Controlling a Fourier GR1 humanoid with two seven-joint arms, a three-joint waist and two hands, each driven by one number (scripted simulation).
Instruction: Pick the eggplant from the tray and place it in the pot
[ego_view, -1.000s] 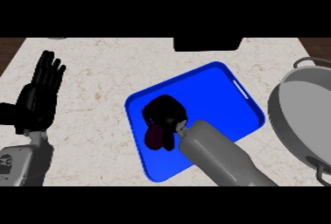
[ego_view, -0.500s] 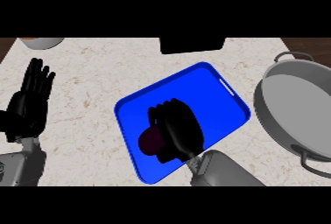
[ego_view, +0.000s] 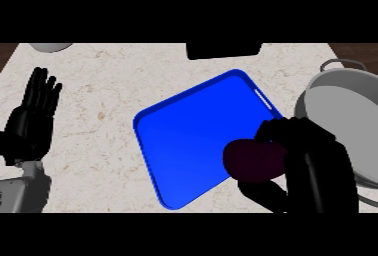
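Right hand (ego_view: 306, 150) curled round eggplant (ego_view: 255, 160), clear of tray (ego_view: 184, 135), heading potward (ego_view: 336, 107); left hand (ego_view: 33, 117) resting open.

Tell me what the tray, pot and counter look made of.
Tray: likely plastic, glossy uniform blue with soft sheen. Pot: seemingly metal, plain grey with thin looped handle. Counter: stone-like, pale beige with fine veining, matte.

Single head view, steeply down onto counter (ego_view: 111, 95); close; forearms enter from lower edge.
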